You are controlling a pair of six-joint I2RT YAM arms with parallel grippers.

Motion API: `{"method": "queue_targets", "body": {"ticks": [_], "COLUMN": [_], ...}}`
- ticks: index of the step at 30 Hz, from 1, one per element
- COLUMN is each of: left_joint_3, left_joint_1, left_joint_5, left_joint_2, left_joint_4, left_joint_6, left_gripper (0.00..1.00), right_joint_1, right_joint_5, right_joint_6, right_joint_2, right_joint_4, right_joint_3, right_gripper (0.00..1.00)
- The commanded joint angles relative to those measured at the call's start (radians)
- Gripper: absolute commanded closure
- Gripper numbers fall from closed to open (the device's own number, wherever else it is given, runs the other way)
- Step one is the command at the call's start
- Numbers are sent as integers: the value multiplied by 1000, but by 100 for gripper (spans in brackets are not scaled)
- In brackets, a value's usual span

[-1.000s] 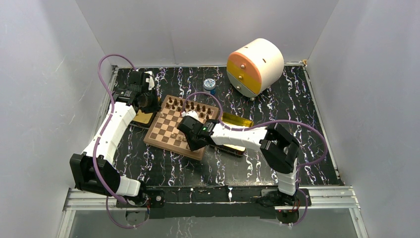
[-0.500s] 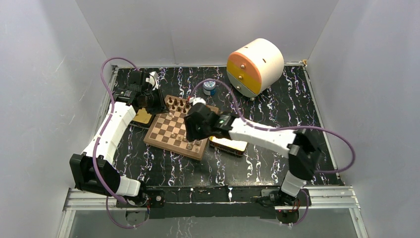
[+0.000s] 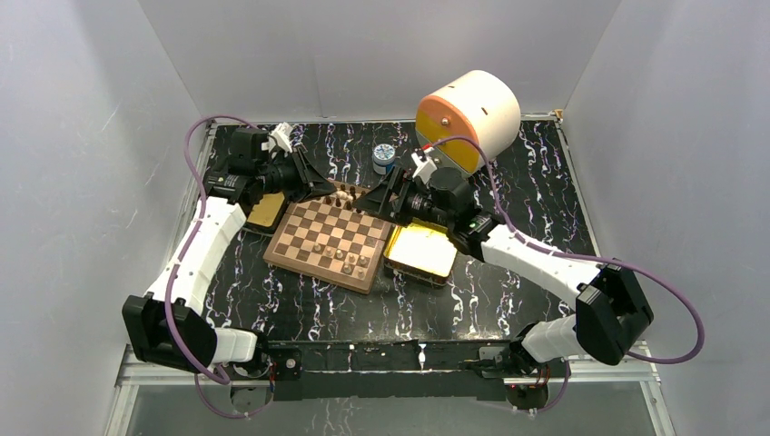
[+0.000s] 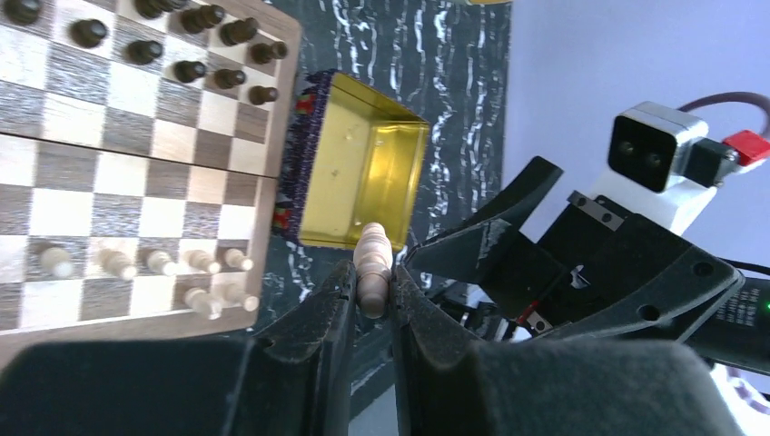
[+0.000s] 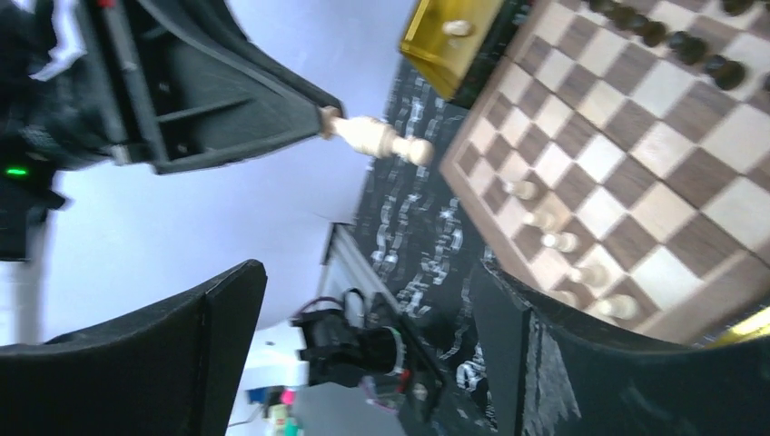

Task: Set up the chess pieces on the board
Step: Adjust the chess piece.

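Black marbled table (image 3: pixel 318 309) holds a checkered board (image 3: pixel 313 222) with tiny chess pieces (image 4: pixel 159 262).

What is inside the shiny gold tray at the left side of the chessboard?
One pale tan wooden chess piece lies in the shiny gold rectangular tray. The rest is hidden: the right wrist view cuts it off, and the white left arm partly covers it from above.

Board (image 3: pixel 313 227) btwn L tray (image 3: pixel 263 214) & R tray (image 3: pixel 422 252); drawer unit (image 3: pixel 481 104) behind.
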Motion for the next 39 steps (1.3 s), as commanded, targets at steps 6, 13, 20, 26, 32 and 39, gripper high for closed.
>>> {"method": "queue_targets", "body": {"ticks": [6, 13, 20, 26, 32, 39], "left_joint_3": [-26, -45, -46, -49, -77, -100], "left_joint_1": [-21, -26, -31, -38, -38, -40], "left_joint_5": [146, 175, 185, 204, 220, 236], "left_joint_2": [-32, -40, -37, -29, -38, -40], "left_joint_4": [131, 187, 207, 241, 271, 295], "left_joint_6": [-146, -192, -212, -240, -267, -280], "left_gripper": [92, 92, 92, 92, 92, 92], "right_joint_1": [-49, -60, -64, -66, -75, -89], "right_joint_5": [-77, -61, -48, -65, -55, -51], "right_joint_6": [283, 361, 378, 413, 440, 445], "right_joint_2": [7, 29, 37, 59, 69, 73], "right_joint_4": [345, 364, 360, 417, 450, 473], "right_joint_3": [-36, -54, -51, -50, -55, -74], "right_gripper": [6, 3, 5, 12, 16, 37]}}
